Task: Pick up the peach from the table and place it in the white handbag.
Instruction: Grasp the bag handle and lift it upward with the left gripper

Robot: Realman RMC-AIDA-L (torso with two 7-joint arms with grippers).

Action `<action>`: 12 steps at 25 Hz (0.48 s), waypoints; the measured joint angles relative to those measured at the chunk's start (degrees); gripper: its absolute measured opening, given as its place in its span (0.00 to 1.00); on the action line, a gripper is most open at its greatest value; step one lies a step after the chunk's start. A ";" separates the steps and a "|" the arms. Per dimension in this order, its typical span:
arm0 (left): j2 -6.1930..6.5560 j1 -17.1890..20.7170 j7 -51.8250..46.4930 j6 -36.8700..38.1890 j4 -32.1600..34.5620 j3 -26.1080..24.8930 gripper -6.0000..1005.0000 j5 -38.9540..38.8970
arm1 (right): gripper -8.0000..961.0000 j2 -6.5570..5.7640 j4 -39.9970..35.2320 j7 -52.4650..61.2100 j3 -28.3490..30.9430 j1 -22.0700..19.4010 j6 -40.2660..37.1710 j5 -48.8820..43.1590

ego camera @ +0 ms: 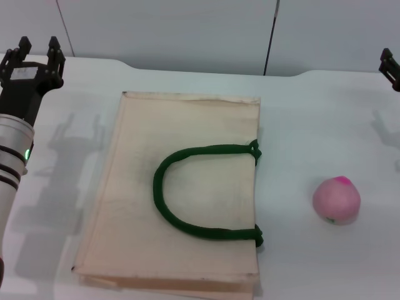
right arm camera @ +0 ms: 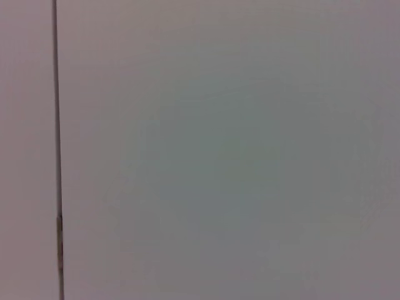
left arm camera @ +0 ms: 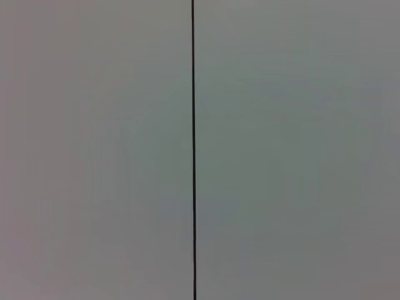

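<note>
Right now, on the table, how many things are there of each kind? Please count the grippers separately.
Fruit: 1, the peach, lying on the table to the right of the bag.
Bags: 1, the white handbag, lying flat.
Grippers: 2, the left gripper open at the far left, the right gripper at the far right edge.
Total: 4.

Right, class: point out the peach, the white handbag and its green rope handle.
peach (ego camera: pixel 336 200), head view, middle of the fruit.
white handbag (ego camera: pixel 131 206), head view, bare cloth panel.
green rope handle (ego camera: pixel 161 190), head view, curved bend.
</note>
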 joint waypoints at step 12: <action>1.71 0.12 -16.88 -0.05 -0.58 0.93 0.52 10.43 | 0.83 -0.69 -3.92 14.05 -1.20 -3.43 5.83 -5.21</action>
